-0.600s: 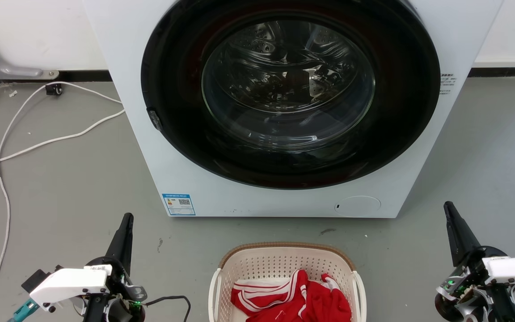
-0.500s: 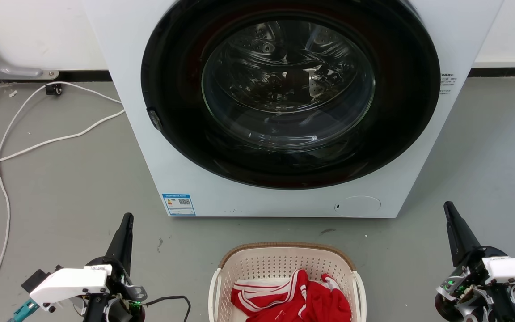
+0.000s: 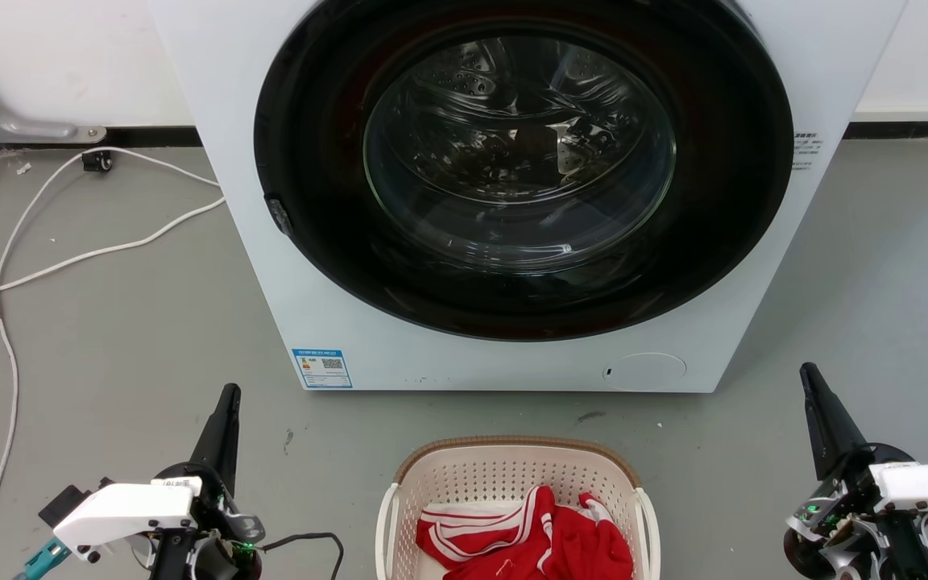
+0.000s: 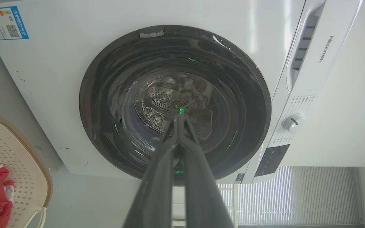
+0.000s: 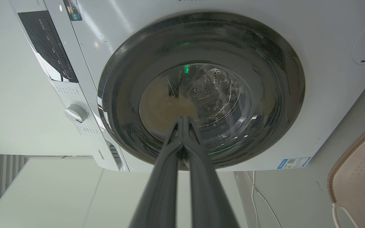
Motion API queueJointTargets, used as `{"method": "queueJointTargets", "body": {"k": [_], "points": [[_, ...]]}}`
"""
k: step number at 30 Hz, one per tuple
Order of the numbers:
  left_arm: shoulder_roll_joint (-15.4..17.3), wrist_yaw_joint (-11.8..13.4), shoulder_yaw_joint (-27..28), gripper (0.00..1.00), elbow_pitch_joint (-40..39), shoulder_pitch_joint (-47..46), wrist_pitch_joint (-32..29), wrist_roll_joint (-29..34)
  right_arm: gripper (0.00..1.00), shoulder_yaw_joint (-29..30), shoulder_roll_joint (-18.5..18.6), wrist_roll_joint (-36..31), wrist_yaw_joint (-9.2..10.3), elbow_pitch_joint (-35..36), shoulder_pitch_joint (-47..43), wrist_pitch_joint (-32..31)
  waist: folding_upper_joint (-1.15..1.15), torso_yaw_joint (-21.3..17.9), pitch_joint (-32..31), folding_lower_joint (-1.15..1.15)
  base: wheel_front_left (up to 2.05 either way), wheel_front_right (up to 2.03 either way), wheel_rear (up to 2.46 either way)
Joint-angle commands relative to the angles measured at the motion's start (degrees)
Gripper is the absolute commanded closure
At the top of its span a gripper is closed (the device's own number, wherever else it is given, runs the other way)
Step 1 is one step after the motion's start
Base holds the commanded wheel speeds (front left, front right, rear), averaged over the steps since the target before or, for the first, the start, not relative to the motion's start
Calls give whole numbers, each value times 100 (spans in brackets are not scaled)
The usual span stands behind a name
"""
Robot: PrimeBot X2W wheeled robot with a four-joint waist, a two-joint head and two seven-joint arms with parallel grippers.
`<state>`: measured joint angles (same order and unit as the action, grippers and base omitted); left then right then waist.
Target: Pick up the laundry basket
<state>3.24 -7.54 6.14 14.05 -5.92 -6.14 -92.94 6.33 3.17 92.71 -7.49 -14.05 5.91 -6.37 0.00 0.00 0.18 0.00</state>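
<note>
The laundry basket [image 3: 472, 475], cream perforated plastic with a brown woven-look rim, stands on the floor at the bottom centre of the head view, holding red and white clothing [image 3: 536, 540]. Its edge also shows in the left wrist view [image 4: 17, 158] and the right wrist view [image 5: 356, 171]. My left gripper [image 3: 228, 395] is to the basket's left, shut, fingers pointing towards the washing machine. To the basket's right, my right gripper [image 3: 808, 372] is likewise shut. Both are apart from the basket and hold nothing. The wrist views show each pair of fingertips pressed together [image 4: 178, 117] [image 5: 183, 119].
A white front-loading washing machine [image 3: 512, 354] with its round dark door [image 3: 520, 161] shut stands just behind the basket. White cables [image 3: 69, 258] trail across the grey floor at the left. Bare floor lies on both sides of the basket.
</note>
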Motion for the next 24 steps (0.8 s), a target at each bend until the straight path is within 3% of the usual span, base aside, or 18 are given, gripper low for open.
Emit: {"method": "queueJointTargets", "body": {"k": [1,16,17,24], "points": [[-9,-13,19,100,8,-58,-19,29,100,10,-23,-31,0,-4,68,-24,0,0,0,0,0,0,0],[-16,-13,30,100,7,-59,-20,42,100,15,-26,-38,0,-4,68,-25,0,0,0,0,0,0,0],[-8,0,10,0,2,-1,-19,3,0,5,-4,0,0,-2,0,-8,0,0,0,0,0,0,0],[-44,2,-40,0,130,168,54,36,0,-22,-20,-34,1,-116,-186,66,0,0,-2,0,0,0,0]]}}
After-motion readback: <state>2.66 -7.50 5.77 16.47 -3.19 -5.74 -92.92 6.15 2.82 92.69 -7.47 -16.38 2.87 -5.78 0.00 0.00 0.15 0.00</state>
